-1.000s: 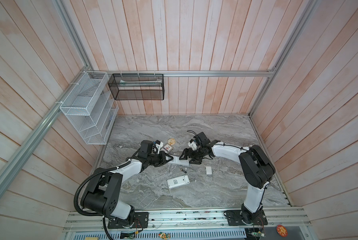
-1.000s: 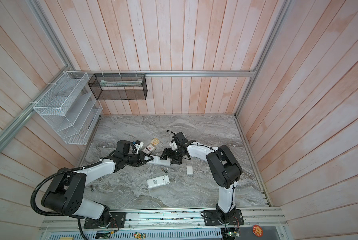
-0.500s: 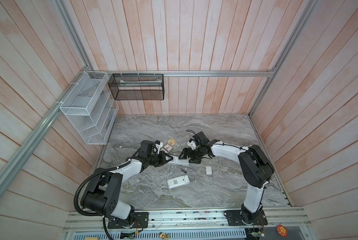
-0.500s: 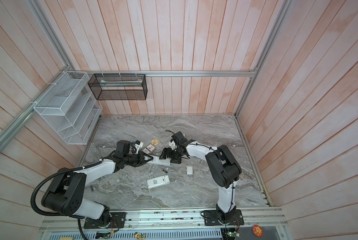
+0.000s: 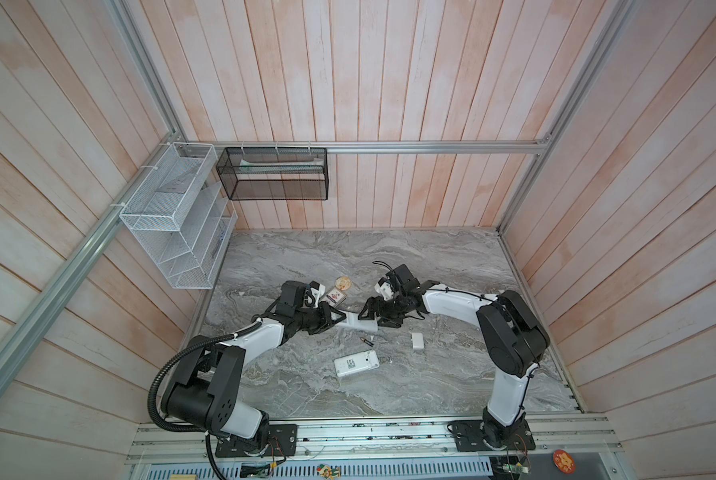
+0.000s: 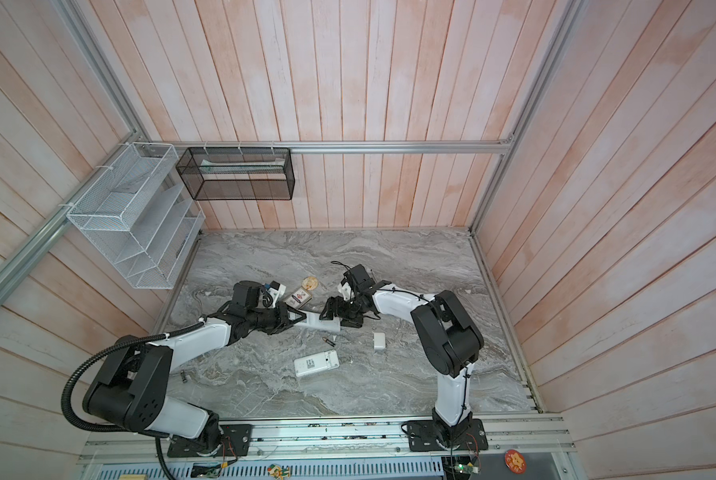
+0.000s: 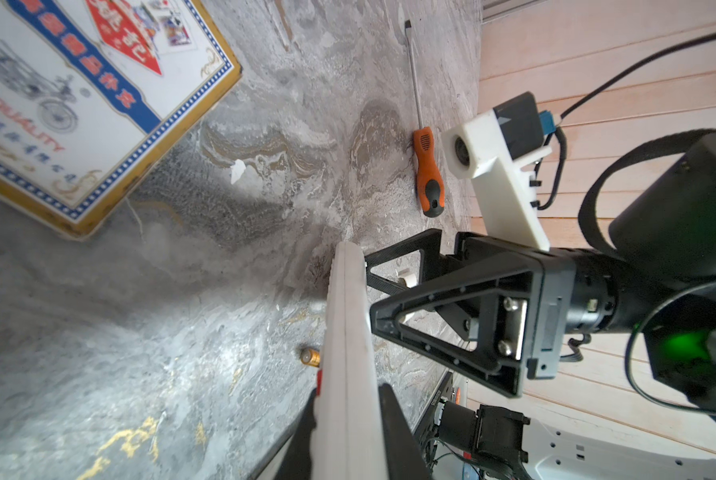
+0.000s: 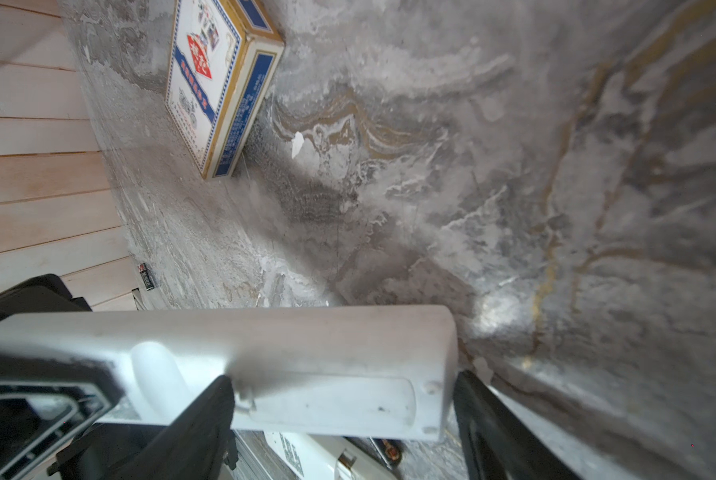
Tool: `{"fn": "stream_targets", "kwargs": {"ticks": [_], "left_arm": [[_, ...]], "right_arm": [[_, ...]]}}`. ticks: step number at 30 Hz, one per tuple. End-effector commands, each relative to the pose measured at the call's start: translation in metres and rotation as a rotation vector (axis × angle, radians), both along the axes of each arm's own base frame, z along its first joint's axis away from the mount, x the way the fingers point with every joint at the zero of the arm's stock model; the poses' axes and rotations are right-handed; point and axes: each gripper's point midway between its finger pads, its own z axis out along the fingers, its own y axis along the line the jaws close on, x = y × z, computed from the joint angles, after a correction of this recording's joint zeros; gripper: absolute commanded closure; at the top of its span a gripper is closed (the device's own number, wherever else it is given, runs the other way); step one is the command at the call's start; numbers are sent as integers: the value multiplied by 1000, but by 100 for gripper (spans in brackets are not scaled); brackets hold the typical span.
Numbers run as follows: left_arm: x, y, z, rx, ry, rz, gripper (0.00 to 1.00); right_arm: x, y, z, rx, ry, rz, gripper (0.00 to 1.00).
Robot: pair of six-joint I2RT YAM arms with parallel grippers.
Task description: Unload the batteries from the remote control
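My left gripper (image 7: 348, 419) is shut on a white remote control (image 5: 358, 322), holding it on edge just above the table (image 5: 431, 266). My right gripper (image 8: 344, 415) is open and straddles the remote's (image 8: 285, 353) free end. One finger sits at the lip of the closed battery cover (image 8: 327, 399), the other just off the end face. One of the batteries (image 5: 366, 341) lies loose on the table below the remote, also seen as a golden tip (image 7: 310, 356). Another dark battery (image 8: 146, 276) lies near the wall.
A second white remote (image 5: 356, 363) lies back-up toward the front, with a small white cover (image 5: 417, 341) to its right. A playing-card box (image 5: 334, 296) and a round token (image 5: 342, 283) lie behind the grippers. An orange-handled screwdriver (image 7: 428, 170) lies behind the right gripper.
My right gripper has stayed in place and its jaws have narrowed slightly. The left gripper and the remote have stayed put.
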Motion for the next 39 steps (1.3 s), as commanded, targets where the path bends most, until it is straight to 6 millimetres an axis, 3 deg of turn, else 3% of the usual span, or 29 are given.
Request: {"fn": "stream_targets", "kwargs": {"ticks": [1,13,25,30,39], "left_arm": [[-2,-8,2,5,-53,-31,92],[-1,-16,3,9,-57,-46,92],[-2,-17,3,32,-68,-57,93],[2,-8,4,121,-90,-33,94],[7,4,7,295,-130,-10,94]], "right_arm": [[-27,0,-25,-57,60,47,20],[-27,3,-25,-75,53,64,17],[-22,-5,-34,-158,53,61,22],[-10,-31,-38,-371,-24,67,15],[4,-62,-21,-631,-143,114,10]]}}
